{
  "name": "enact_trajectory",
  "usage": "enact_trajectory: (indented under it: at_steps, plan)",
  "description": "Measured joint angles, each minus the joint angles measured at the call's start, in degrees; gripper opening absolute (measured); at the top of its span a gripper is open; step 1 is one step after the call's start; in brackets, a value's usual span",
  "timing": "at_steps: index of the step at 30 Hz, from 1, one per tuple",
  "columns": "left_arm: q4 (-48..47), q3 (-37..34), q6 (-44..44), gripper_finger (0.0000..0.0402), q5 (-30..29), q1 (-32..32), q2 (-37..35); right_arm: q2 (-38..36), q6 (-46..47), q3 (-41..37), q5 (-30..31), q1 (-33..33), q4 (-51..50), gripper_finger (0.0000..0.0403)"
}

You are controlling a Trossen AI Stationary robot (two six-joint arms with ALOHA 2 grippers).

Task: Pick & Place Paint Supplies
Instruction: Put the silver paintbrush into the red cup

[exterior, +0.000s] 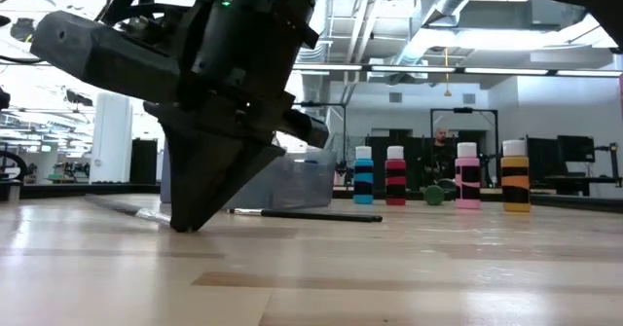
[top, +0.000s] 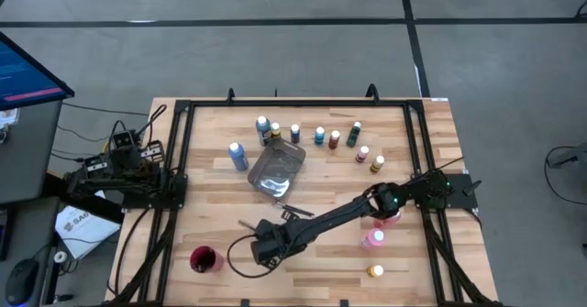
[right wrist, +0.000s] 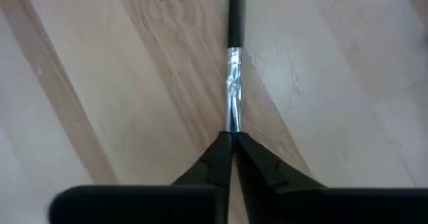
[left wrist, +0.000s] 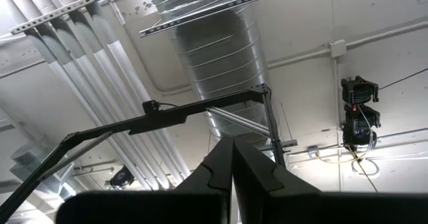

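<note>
Right wrist view: the right pincer point(right wrist: 231, 138) is clenching on the silver ferrule of a thin dark paintbrush point(right wrist: 234, 23) lying on the wooden bench point(right wrist: 100, 83); bottles are standing scattered, nothing gathered. The left pincer point(left wrist: 232, 158), shut, is pointing ceilingward.

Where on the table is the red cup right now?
In the high view, the red cup stands near the table's front-left corner, left of the right tool, far from the bottles.
</note>
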Motion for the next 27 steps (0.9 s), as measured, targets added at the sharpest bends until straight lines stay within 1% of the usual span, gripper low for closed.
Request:
enact_trajectory:
  at_steps: [2,3,6,9,11,14,16,18,22,25,27]
  plan:
    - [0.0,0.0,0.0,0.0003,0.0,0.0,0.0,0.0,0.5,0.0,-1.5,-0.5,-0.1,0.0009]
    - [0.0,0.0,0.0,0.0003,0.0,0.0,0.0,-0.1,0.9,0.0,-3.5,-0.9,-0.1,0.0009]
    - [0.0,0.0,0.0,0.0003,0.0,0.0,0.0,-1.4,1.0,-0.2,-10.4,-2.4,-0.6,0.0003]
    - [0.0,0.0,0.0,0.0003,0.0,0.0,0.0,-3.4,1.5,-0.6,-19.4,-3.5,-1.9,0.0002]
    - [0.0,0.0,0.0,0.0003,0.0,0.0,0.0,-4.3,2.0,-0.7,-24.1,-4.1,-0.4,0.0001]
    - [0.0,0.0,0.0,0.0003,0.0,0.0,0.0,-8.4,3.9,-0.7,-28.9,-5.3,0.2,0.0001]
    - [0.0,0.0,0.0,0.0003,0.0,0.0,0.0,-11.4,5.8,-0.2,-31.9,-6.2,2.5,0.0001]
    - [0.0,0.0,0.0,0.0003,0.0,0.0,0.0,-13.6,7.8,-0.2,-33.9,-6.8,3.2,0.0]
    - [0.0,0.0,0.0,0.0003,0.0,0.0,0.0,-16.0,13.0,-0.6,-37.4,-7.1,10.4,0.0]
    - [0.0,0.0,0.0,0.0003,0.0,0.0,0.0,-17.9,18.0,-0.3,-41.5,-7.3,19.4,0.0]
    - [0.0,0.0,0.0,0.0003,0.0,0.0,0.0,-17.9,22.5,-0.2,-44.0,-7.3,27.2,0.0]
